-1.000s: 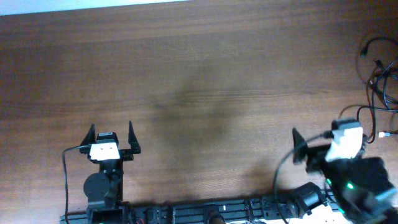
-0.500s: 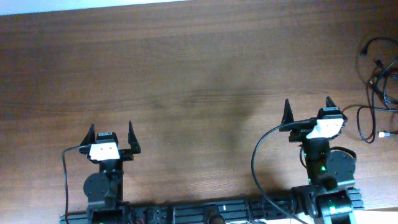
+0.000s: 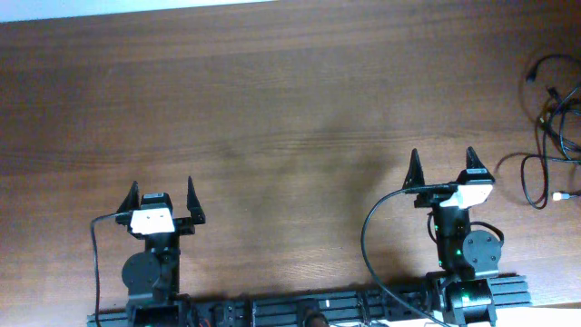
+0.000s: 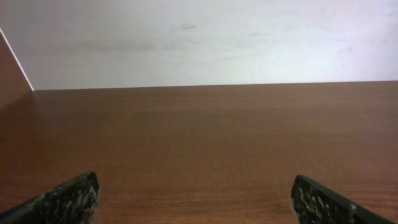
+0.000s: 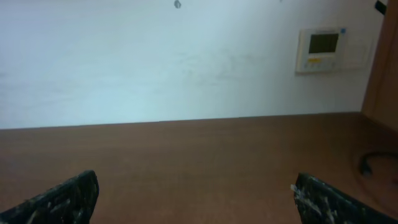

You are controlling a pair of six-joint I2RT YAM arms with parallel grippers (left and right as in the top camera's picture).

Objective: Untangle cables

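The cables (image 3: pixel 550 127) are thin black cords with small white plug tips, lying as loose loops at the table's far right edge. A bit of one cable shows at the right edge of the right wrist view (image 5: pixel 372 159). My right gripper (image 3: pixel 444 167) is open and empty, left of the cables and apart from them; its fingers frame bare wood in the right wrist view (image 5: pixel 198 196). My left gripper (image 3: pixel 162 195) is open and empty at the front left, far from the cables, and its wrist view (image 4: pixel 198 198) shows bare table and the wall beyond.
The brown wooden table (image 3: pixel 272 109) spans the view. A white wall with a small wall panel (image 5: pixel 320 48) stands beyond the far edge. The arm bases and a black rail (image 3: pixel 309 309) sit along the front edge.
My right arm has swung from the front right corner leftward and settled upright, gripper pointing toward the far edge. The left arm and the cables have not moved.
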